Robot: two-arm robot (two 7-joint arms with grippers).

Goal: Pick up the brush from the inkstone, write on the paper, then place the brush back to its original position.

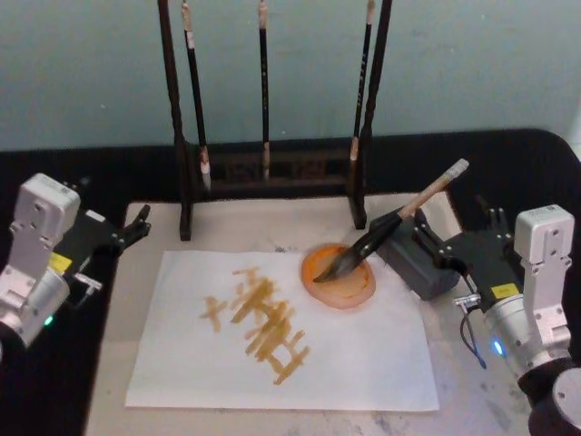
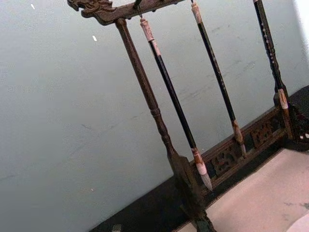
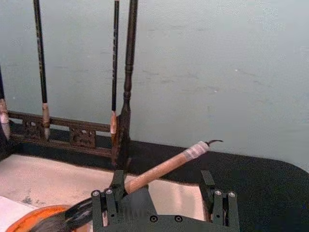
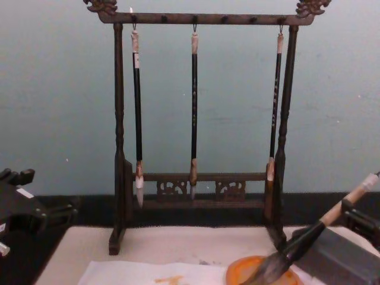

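Right gripper (image 3: pixel 164 200) open, empty; brush (image 1: pixel 399 218) just ahead, tip in inkstone (image 1: pixel 340 277), handle propped on block (image 1: pixel 413 259) for grasping. Left gripper (image 1: pixel 136 222) parked, state unclear.

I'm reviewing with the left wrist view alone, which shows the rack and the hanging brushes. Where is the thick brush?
Observer: The brush lies with its bristles in the inkstone and its handle propped on the grey block.
Reviewer: Is the right end effector holding it?
Observer: No. The right end effector is open, just behind the block near the handle's end.
Reviewer: Any writing on the paper?
Observer: Yes, the paper bears orange-yellow strokes.
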